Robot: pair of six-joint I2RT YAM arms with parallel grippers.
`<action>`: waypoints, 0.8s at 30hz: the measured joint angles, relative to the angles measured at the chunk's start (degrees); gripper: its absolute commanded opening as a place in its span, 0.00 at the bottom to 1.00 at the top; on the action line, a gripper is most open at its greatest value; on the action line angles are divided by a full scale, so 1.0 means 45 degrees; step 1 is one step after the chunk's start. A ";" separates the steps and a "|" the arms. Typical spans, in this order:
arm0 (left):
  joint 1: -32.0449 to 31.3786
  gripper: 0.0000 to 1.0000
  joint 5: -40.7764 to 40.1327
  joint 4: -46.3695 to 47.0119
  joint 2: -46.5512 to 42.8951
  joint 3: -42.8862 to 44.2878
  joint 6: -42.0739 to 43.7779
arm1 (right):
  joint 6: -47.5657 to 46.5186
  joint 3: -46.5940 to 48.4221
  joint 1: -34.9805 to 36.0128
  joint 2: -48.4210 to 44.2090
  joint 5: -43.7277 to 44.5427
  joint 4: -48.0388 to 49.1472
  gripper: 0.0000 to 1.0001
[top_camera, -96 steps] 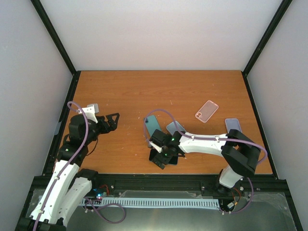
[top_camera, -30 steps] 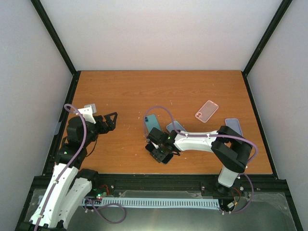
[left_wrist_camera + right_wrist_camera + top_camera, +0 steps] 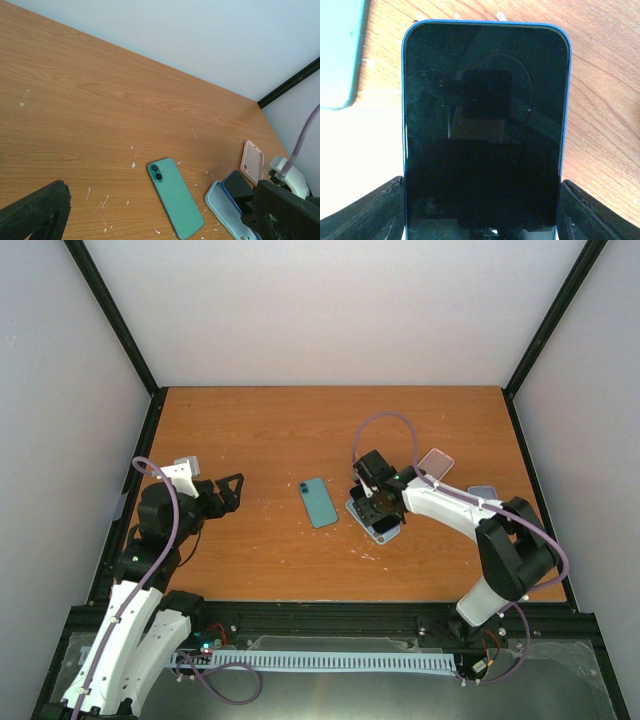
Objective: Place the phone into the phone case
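We have the blue phone (image 3: 485, 125) pinched across its width by the right gripper (image 3: 378, 504), one black finger (image 3: 367, 215) pressed to each long edge, so the jaws stand wide yet closed on it. Its long axis runs straight out ahead of the jaws, screen up, and the seating turns on that. The light-blue case (image 3: 220, 207) lies just beside and partly under the phone. In the left wrist view the phone overlaps the case's far end at a slight angle; we cannot tell whether it touches the case or hangs just above it. We judge that the two outlines need squaring up before the phone can be pressed in. The left gripper (image 3: 232, 490) hovers wide open with nothing in it, well apart on the left of the table (image 3: 260, 430), so the right arm is by far the nearer. The phone is a rigid slab of glossy black glass that mirrors the camera, with a thin blue rim and rounded corners. The case looks matt, soft and shallow, and we judge its lip likely to flex. Between the arms a green phone (image 3: 318, 502) lies flat, back up, showing two lenses, and a translucent pink case (image 3: 436, 464) lies beyond the right arm. The tabletop is orange wood grain flecked with white specks.
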 measured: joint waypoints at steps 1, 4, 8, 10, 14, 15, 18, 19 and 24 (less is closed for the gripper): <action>0.0000 1.00 0.0000 0.0000 0.0000 0.0000 0.0000 | -0.0087 0.0034 -0.0024 0.0175 0.0005 0.0044 0.65; 0.0000 0.99 0.0000 0.0000 -0.0049 0.0000 0.0000 | -0.0296 0.0044 -0.0049 0.0583 0.0029 0.0015 0.66; 0.0000 0.99 0.0000 0.0005 -0.0058 0.0000 0.0000 | -0.0466 0.0068 -0.0063 0.1059 0.0102 -0.0078 0.66; 0.0000 0.99 0.0005 0.0005 -0.0044 0.0000 0.0005 | -0.0549 0.0073 -0.0073 0.1214 0.0087 -0.0073 0.66; 0.0000 0.99 0.0005 0.0005 -0.0044 0.0000 0.0005 | -0.0656 0.0107 -0.0083 0.1341 0.0024 -0.0078 0.66; 0.0000 1.00 0.0000 0.0005 -0.0049 0.0000 0.0005 | -0.0665 0.0131 -0.0083 0.1365 0.0000 -0.0073 0.66; 0.0000 0.99 0.0000 0.0005 -0.0049 0.0000 0.0005 | -0.0743 0.0151 -0.0083 0.1384 -0.0097 -0.0053 0.67; 0.0000 1.00 0.0000 0.0005 -0.0049 0.0000 0.0005 | -0.0763 0.0155 -0.0083 0.1384 -0.0155 -0.0053 0.68; 0.0000 0.99 0.0005 0.0005 -0.0044 0.0000 0.0010 | -0.0811 0.0185 -0.0083 0.1423 -0.0330 -0.0029 0.73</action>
